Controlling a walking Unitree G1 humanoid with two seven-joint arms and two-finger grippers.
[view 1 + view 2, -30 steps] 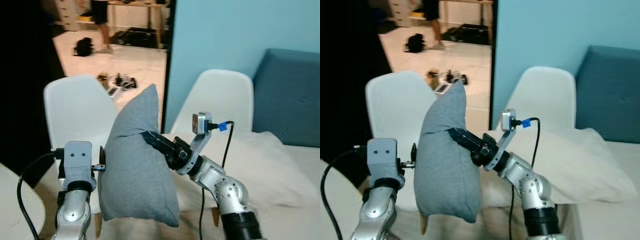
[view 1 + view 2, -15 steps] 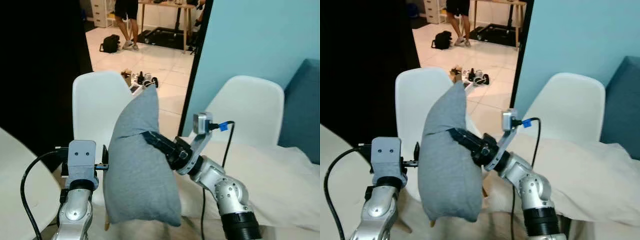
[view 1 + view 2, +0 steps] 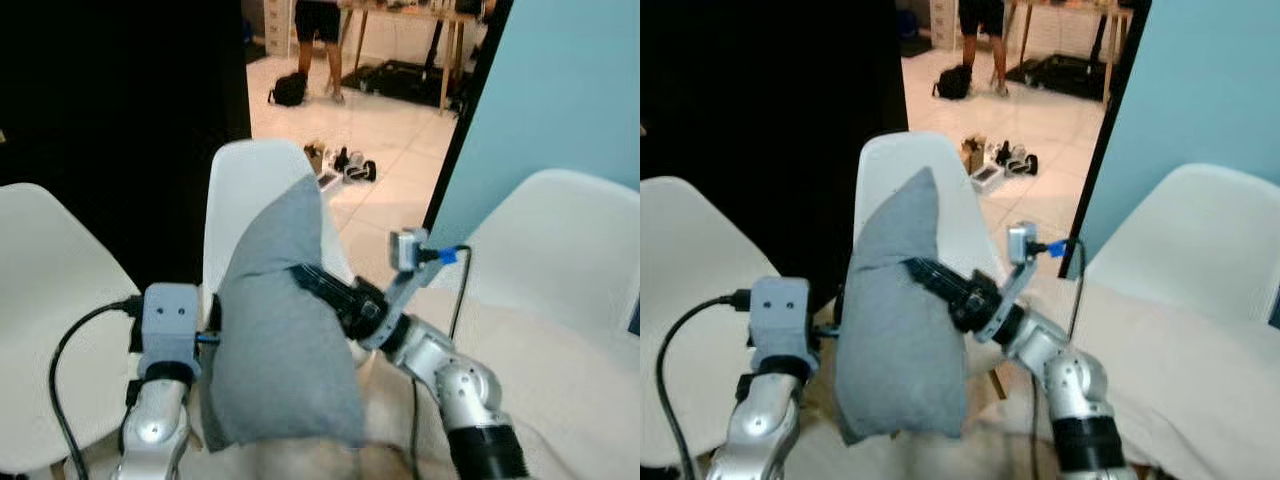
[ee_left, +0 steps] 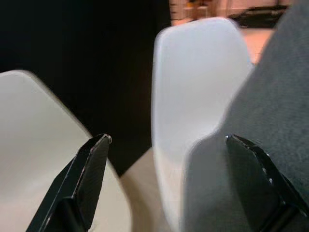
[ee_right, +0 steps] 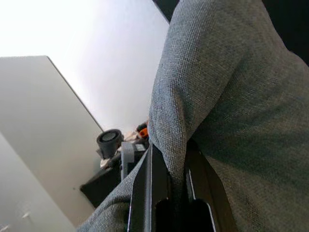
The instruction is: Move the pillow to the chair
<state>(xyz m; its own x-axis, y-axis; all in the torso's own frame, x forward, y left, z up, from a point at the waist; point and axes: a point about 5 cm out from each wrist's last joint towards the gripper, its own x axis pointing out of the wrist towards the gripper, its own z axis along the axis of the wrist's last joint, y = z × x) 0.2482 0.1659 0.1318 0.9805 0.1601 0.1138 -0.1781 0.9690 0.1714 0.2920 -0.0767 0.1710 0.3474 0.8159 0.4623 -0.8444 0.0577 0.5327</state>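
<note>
A soft grey woven pillow (image 3: 280,330) hangs upright in front of a smooth white moulded chair (image 3: 250,200), a pinch of its fabric caught by the right end effector (image 3: 305,278), with the left end effector (image 3: 212,335) at its other flank. The right eye view shows the same carry, a person's legs (image 3: 983,40) far off on the tiled floor. From the left wrist, the fingers (image 4: 84,179) stand spread, one against cloth. From the right wrist, the fingers (image 5: 152,193) squeeze a narrow fold; so small a bite of limp fabric could slip free before the seat is reached.
</note>
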